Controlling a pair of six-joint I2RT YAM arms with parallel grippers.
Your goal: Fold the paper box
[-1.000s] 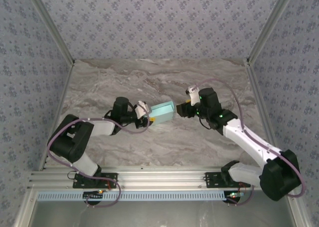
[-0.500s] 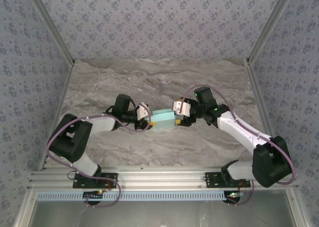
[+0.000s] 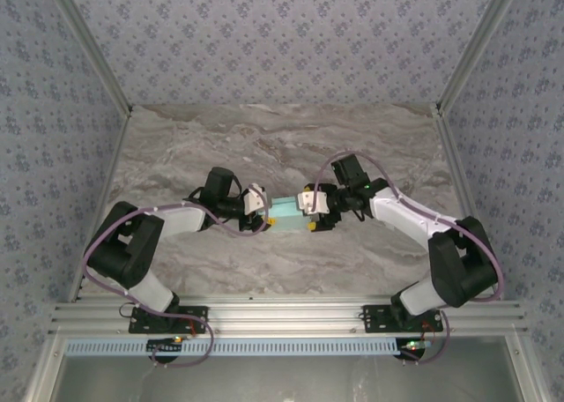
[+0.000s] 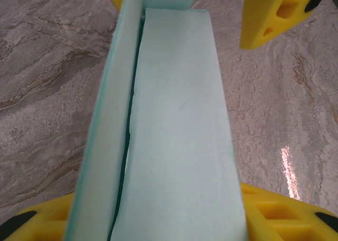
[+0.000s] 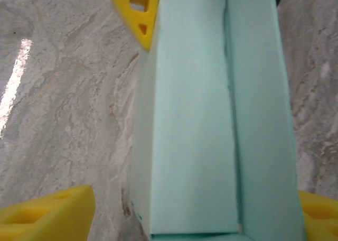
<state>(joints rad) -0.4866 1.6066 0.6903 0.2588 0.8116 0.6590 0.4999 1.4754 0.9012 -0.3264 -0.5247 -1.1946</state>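
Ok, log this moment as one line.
left gripper: clamps pale mint thin-card paper box, one end | right gripper: open, straddling other end

no legible text, paper box (image 4: 179, 119) unmarked

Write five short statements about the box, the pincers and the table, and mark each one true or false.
1. The pale turquoise card paper box sits between the left pincer and the right pincer. True.
2. The left pincer is closed on the paper box. True.
3. The right pincer is clamped tight on the paper box. False: its jaws are open, and one yellow finger stands clear of the box's side.
4. The paper box is a flat sheet. False: it is folded into a long, narrow shape.
5. The table is plain green. False: it is grey and marble-patterned.
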